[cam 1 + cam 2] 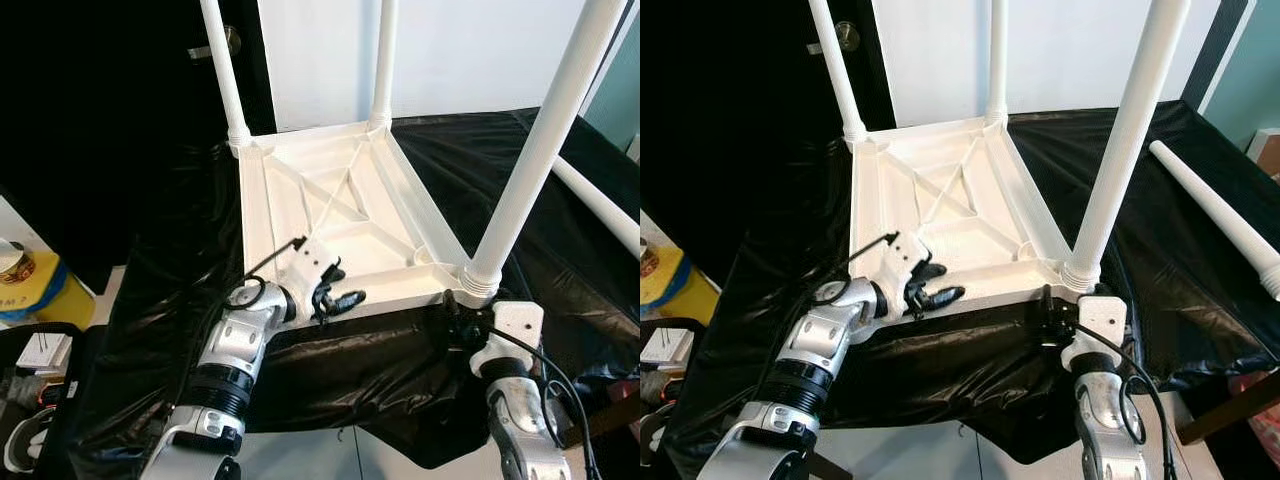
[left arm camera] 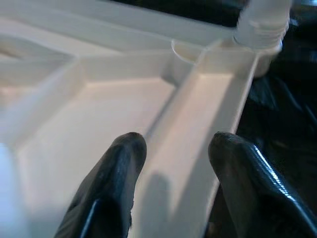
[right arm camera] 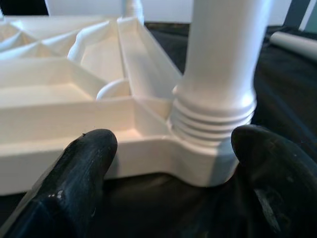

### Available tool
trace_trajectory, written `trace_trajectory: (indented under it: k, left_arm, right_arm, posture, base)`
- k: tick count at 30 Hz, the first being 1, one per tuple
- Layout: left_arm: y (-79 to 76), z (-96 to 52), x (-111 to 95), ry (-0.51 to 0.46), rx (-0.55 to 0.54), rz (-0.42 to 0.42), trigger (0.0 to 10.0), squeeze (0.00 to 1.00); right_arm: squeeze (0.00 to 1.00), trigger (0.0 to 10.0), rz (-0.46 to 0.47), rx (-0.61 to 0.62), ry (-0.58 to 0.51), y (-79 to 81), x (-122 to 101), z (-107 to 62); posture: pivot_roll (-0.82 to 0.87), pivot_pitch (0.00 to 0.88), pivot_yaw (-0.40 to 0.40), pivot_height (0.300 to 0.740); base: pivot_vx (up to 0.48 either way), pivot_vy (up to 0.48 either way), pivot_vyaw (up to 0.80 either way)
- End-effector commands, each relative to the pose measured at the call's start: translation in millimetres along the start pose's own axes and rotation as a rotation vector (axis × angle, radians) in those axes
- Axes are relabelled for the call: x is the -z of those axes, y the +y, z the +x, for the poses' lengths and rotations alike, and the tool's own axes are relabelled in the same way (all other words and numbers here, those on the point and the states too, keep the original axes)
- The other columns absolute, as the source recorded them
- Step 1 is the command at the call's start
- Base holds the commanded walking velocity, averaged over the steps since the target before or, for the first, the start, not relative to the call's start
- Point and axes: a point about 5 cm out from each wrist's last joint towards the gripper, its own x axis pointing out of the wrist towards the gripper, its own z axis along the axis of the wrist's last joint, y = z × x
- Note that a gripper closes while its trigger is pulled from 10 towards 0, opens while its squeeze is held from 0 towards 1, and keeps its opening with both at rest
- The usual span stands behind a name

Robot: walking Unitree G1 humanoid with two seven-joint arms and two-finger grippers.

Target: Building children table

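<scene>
Upside-down white table [image 1: 340, 215] on the black-covered counter [image 1: 560, 210], looks light, stiff, slippery: left gripper [image 2: 173, 163] fingers apart astride its near rim, right gripper [image 3: 171, 163] fingers apart around the near leg's [image 3: 223, 64] threaded base.

Home room, looks lived-in, not a lab. White painted wall [image 1: 450, 50] behind, dark door with a round metal knob [image 1: 846, 36] at far left. Desk covered in crumpled black plastic sheet [image 1: 330, 380]. Household clutter on the left: yellow-and-blue container [image 1: 35, 285], dark bag with papers [image 1: 45, 352]. Teal wall strip [image 1: 1250, 80] far right.
</scene>
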Motion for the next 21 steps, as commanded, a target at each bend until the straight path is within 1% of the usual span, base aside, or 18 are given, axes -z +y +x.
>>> trace_trajectory:
  k: [1,2,3,4,5,6,7,9,10,12,13,14,15,17,19,21]
  left_arm:
    - [12.8,-3.5,-1.9,-0.011,-0.199,-0.008,10.0,0.0]
    - [16.3,-5.1,-3.9,-0.016,-0.217,-0.002,10.0,0.0]
    - [16.3,-5.1,-3.9,-0.016,-0.217,-0.002,10.0,0.0]
    - [30.1,-11.6,-10.0,-0.026,-0.291,0.045,10.0,0.0]
    - [30.1,-11.6,-10.0,-0.026,-0.291,0.045,10.0,0.0]
    - [39.4,-16.6,-11.4,-0.016,-0.346,0.072,10.0,0.0]
    - [39.4,-16.6,-11.4,-0.016,-0.346,0.072,10.0,0.0]
    - [55.9,-25.7,-11.4,0.013,-0.453,0.12,10.0,0.0]
    - [55.9,-25.7,-11.4,0.013,-0.453,0.12,10.0,0.0]
    - [71.3,-35.8,-8.7,0.062,-0.566,0.173,10.0,0.0]
    - [71.3,-35.8,-8.7,0.062,-0.566,0.173,10.0,0.0]
    - [76.9,-40.1,-7.2,0.082,-0.607,0.186,10.0,0.0]
    - [76.9,-40.1,-7.2,0.082,-0.607,0.186,10.0,0.0]
    - [85.6,-49.4,-2.2,0.138,-0.682,0.233,10.0,0.0]
    - [85.6,-49.4,-2.2,0.138,-0.682,0.233,10.0,0.0]
    - [89.9,-55.8,3.9,0.195,-0.721,0.279,10.0,0.0]
  right_arm:
    - [0.0,10.0,0.007,-0.001,0.032,2.2,5.5,-1.2]
    - [0.0,10.0,0.009,-0.004,0.035,3.4,6.2,-1.3]
    - [0.0,10.0,0.009,-0.004,0.035,3.4,6.2,-1.3]
    - [0.0,10.0,0.019,-0.011,0.039,6.4,7.5,-1.7]
    - [0.0,10.0,0.019,-0.011,0.039,6.4,7.5,-1.7]
    - [0.0,10.0,0.025,-0.014,0.041,7.8,8.3,-1.6]
    - [0.0,10.0,0.025,-0.014,0.041,7.8,8.3,-1.6]
    - [0.0,10.0,0.032,-0.017,0.043,9.9,9.0,-1.3]
    - [0.0,10.0,0.032,-0.017,0.043,9.9,9.0,-1.3]
    - [0.0,10.0,0.038,-0.021,0.045,11.9,9.5,-1.0]
    - [0.0,10.0,0.038,-0.021,0.045,11.9,9.5,-1.0]
    - [0.0,10.0,0.04,-0.022,0.046,12.6,9.7,-1.0]
    - [0.0,10.0,0.04,-0.022,0.046,12.6,9.7,-1.0]
    - [0.0,10.0,0.044,-0.026,0.048,14.0,10.1,-1.1]
    - [0.0,10.0,0.044,-0.026,0.048,14.0,10.1,-1.1]
    - [0.0,10.0,0.045,-0.026,0.046,14.5,10.0,-0.7]
  posture:
    - [-0.2,0.015,0.069,0.74]
    - [-0.2,0.015,0.071,0.74]
    - [-0.2,0.015,0.071,0.74]
    - [-0.2,0.013,0.075,0.74]
    - [-0.2,0.013,0.075,0.74]
    - [-0.19,0.011,0.076,0.74]
    - [-0.19,0.011,0.076,0.74]
    - [-0.2,0.01,0.078,0.74]
    - [-0.2,0.01,0.078,0.74]
    - [-0.2,0.01,0.077,0.74]
    - [-0.2,0.01,0.077,0.74]
    - [-0.2,0.01,0.077,0.74]
    - [-0.2,0.01,0.077,0.74]
    - [-0.2,0.009,0.077,0.74]
    - [-0.2,0.009,0.077,0.74]
    - [-0.2,0.007,0.075,0.74]
  base:
    - [0.0,0.0,0.0]
    - [0.0,0.0,0.0]
    - [0.0,0.0,0.0]
    - [0.0,0.0,0.0]
    - [0.0,0.0,0.0]
    - [0.0,0.0,0.0]
    - [0.0,0.0,0.0]
    - [0.0,0.0,0.0]
    - [0.0,0.0,0.0]
    - [0.0,0.0,0.0]
    - [0.0,0.0,0.0]
    - [0.0,0.0,0.0]
    - [0.0,0.0,0.0]
    - [0.0,0.0,0.0]
    - [0.0,0.0,0.0]
    - [0.0,0.0,0.0]
